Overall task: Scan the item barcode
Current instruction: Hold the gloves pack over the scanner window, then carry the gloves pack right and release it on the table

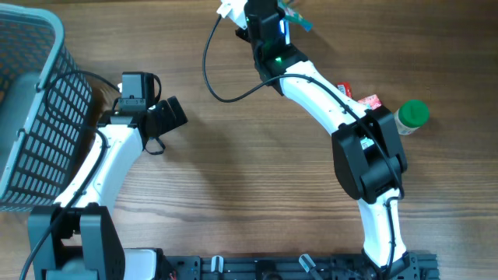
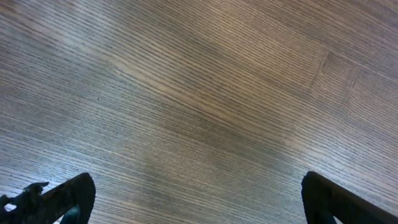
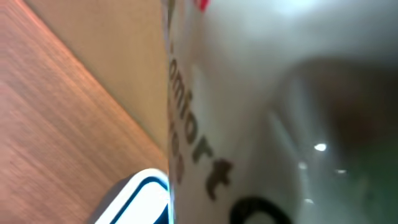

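Item [image 1: 227,9] is at the table's [image 1: 233,179] far edge, top centre in overhead, pinched in the R gripper [image 1: 261,17], jaws pressed in on it. A white end sticks out on one side of the gripper. A teal bit shows on the other side; whether it's the same item can't be told. Long axis is taken as roughly left-right in overhead, slightly tilted. The middle is covered by the arm there, so which face is up can't be told.

R wrist cam adds what overhead lacks: the frame is filled by the item's white body, blurred, w/ dark print "omfort" running top to bottom and a red patch at the top edge. A blue-rimmed part [image 3: 140,196] is seen below it in that view only. R fingers aren't shown there.

L gripper [image 1: 173,113] is well apart, left-centre. Its fingers [image 2: 62,196] are spread wide over bare wood, nothing between them; the gap is shown by the L wrist cam only.

Overhead only: basket [image 1: 31,93] at the left edge beside the L arm, bottle [image 1: 412,115] w/ green cap and red packets [image 1: 370,101] near the R arm's elbow.
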`<state>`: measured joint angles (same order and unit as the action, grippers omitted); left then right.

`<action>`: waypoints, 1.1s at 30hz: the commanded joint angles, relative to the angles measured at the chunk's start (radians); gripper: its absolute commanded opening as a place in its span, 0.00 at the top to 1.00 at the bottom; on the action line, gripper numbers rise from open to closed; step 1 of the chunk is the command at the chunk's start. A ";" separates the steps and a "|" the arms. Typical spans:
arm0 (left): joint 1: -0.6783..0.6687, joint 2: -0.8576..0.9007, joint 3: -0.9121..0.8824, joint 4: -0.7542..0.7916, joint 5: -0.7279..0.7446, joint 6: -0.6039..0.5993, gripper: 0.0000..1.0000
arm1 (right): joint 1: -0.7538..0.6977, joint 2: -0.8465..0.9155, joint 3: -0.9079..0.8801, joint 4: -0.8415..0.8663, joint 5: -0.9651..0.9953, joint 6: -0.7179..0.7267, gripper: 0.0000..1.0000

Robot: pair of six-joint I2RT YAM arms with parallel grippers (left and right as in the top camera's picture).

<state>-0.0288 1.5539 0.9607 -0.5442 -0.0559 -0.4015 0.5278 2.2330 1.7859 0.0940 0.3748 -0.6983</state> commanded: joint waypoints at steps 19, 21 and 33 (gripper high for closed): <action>0.002 -0.009 0.012 0.002 -0.013 0.005 0.00 | -0.036 -0.179 0.024 -0.175 0.005 0.317 0.96; 0.002 -0.009 0.012 0.002 -0.013 0.005 0.00 | -0.080 -0.290 0.024 -0.349 -0.048 0.391 0.96; 0.002 -0.009 0.012 0.002 -0.013 0.005 0.00 | -0.346 -0.433 -0.065 -1.289 -0.687 0.570 0.96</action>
<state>-0.0288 1.5536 0.9607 -0.5442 -0.0559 -0.4011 0.2195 1.7504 1.8042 -1.1259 -0.0921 -0.1741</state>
